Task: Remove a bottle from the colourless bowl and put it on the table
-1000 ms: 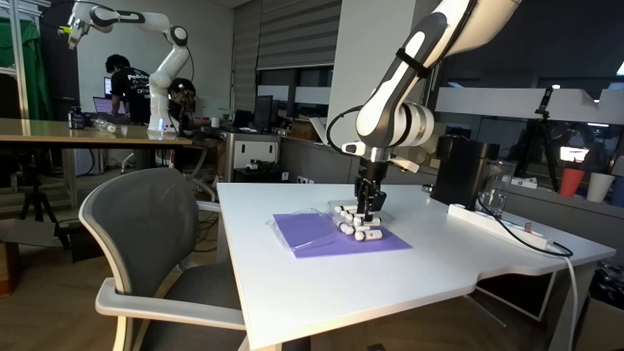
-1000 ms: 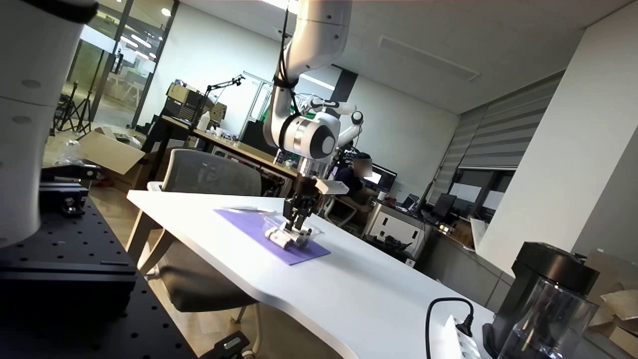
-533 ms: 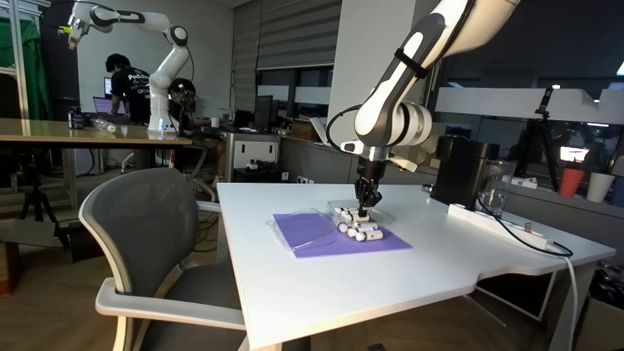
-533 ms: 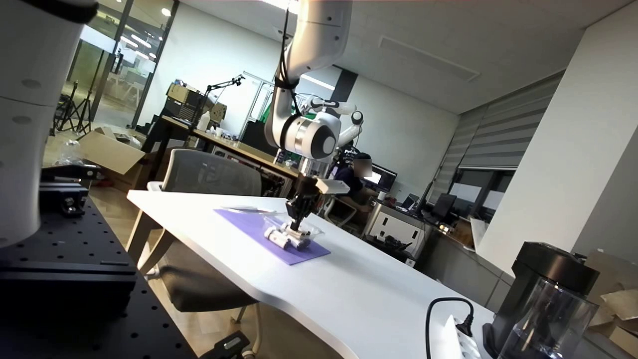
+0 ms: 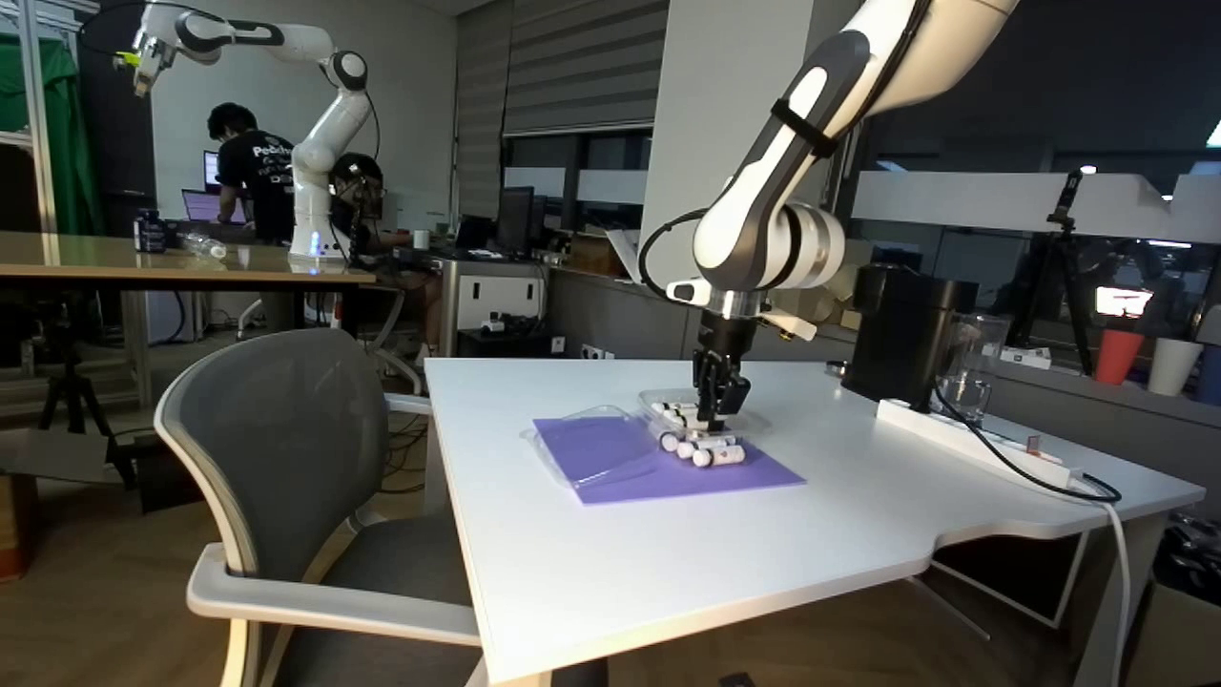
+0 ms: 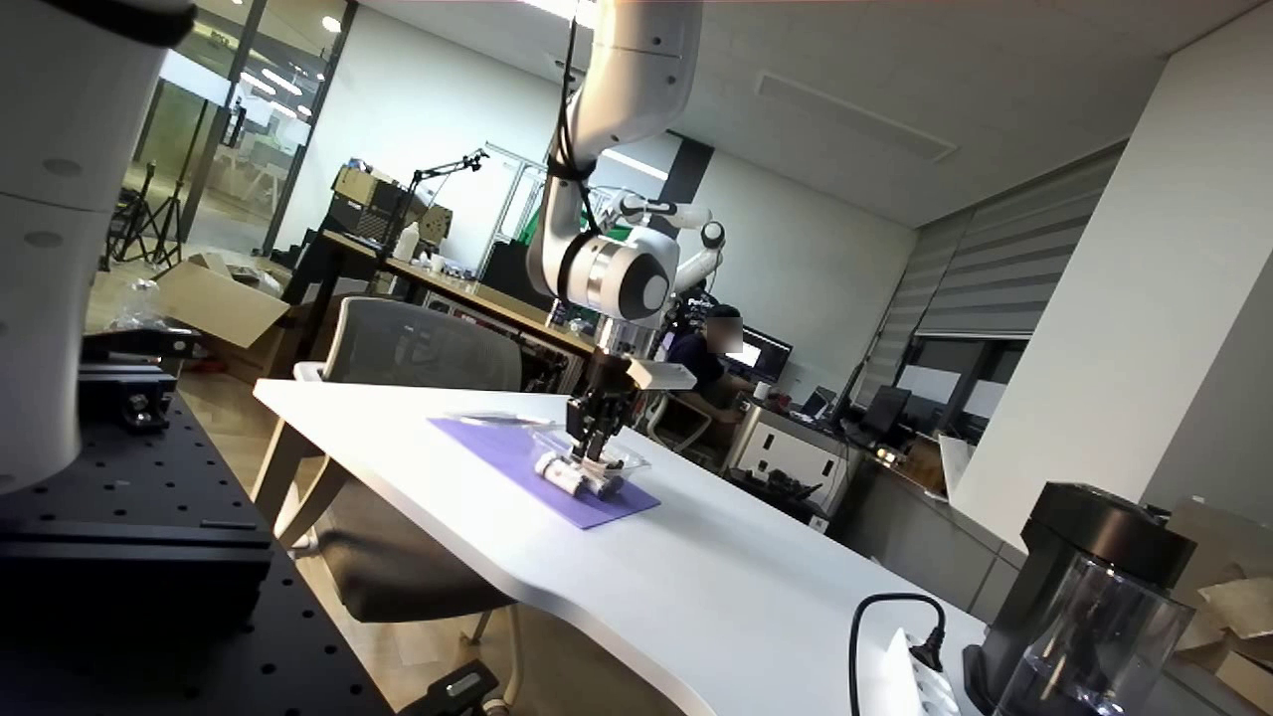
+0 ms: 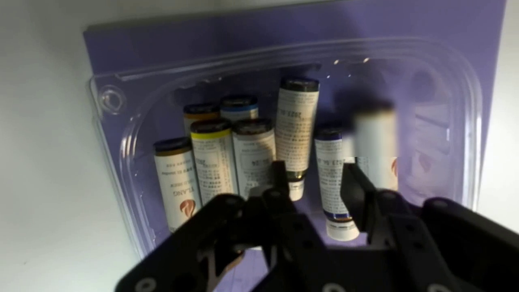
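Observation:
Several small white bottles lie in the colourless bowl. One bottle [image 7: 332,174] with a blue band lies between my fingers in the wrist view, near the right finger. A gap shows between it and the left finger. A bottle with a gold-green neck [image 7: 297,125] lies to its left, and a blurred bottle [image 7: 377,142] to its right. The bowl [image 7: 473,121] is clear and shallow. My gripper [image 7: 315,166] is open, pointing down into the bowl; it also shows in both exterior views [image 5: 713,425] [image 6: 589,452]. The white table [image 5: 591,582] lies around.
A purple mat [image 5: 610,441] lies under the bowl, with a clear lid [image 5: 606,472] on its left part. A power strip [image 5: 973,444] and a black machine [image 5: 901,329] stand along the table's far side. A chair [image 5: 286,439] stands at the table.
My gripper closed half a second ago and is now opening again among the bottles, with its fingers apart. Bottles, bowl and mat have shifted a little.

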Controlling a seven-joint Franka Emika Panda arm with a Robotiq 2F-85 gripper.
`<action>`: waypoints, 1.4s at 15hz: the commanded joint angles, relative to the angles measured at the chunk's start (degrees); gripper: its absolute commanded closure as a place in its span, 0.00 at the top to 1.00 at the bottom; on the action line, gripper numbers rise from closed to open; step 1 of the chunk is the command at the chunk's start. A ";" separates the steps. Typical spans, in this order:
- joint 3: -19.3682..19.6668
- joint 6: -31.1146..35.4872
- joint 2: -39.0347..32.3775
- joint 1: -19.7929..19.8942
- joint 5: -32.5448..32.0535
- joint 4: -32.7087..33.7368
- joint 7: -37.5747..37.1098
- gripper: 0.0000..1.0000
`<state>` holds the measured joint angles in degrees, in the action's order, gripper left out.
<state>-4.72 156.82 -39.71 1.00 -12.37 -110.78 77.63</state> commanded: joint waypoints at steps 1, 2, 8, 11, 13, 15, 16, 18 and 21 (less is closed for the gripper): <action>-0.39 1.33 -1.13 0.45 -0.85 1.49 -1.79 0.72; -0.36 1.52 -1.15 0.40 -0.96 1.49 -1.77 0.78; 0.06 3.15 -2.18 0.06 -1.56 2.54 -1.86 1.00; -0.02 2.78 -3.27 0.29 -1.36 3.66 -1.80 1.00; -0.19 2.29 -4.22 0.52 -1.17 4.58 -1.64 0.75; -0.18 2.27 -4.90 0.54 -1.13 5.25 -1.78 0.61; -0.22 2.25 -5.11 0.56 -1.11 5.58 -1.81 0.54; -0.25 2.13 -5.11 0.48 -1.05 5.90 -1.94 0.40; -0.12 2.03 -5.10 0.30 -1.10 6.34 -2.14 0.20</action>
<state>-4.72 159.27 -43.59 1.21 -12.52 -106.29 77.62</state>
